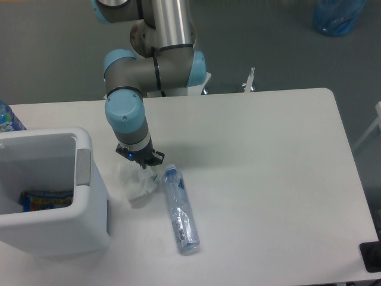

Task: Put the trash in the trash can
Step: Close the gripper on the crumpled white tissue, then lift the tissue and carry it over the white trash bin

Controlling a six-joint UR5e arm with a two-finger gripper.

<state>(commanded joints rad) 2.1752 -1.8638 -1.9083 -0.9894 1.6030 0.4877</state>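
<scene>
Trash can, a boxy white bin with a grey side panel, stood at the left edge of the white table, its mouth open upward and a colourful wrapper lying at its bottom. Behind its far left corner a blue bottle top showed at the picture's edge. Just right of the bin lay the crumpled white paper wad, and the end effector was down on the wad's upper right part, its fingers sunk into the paper; whether they were clamped on it or merely around it could not be told from this view. The wad sat close beside the bin wall without clearly touching it. Just right of the wad lay the clear plastic bottle, on its side, its pale blue neck toward the end effector and its base toward the near table edge, apart from the fingers. Right of the bottle the table stretched bare to its rounded far right corner. On the floor beyond, at upper right, sat a blue plastic bag.
</scene>
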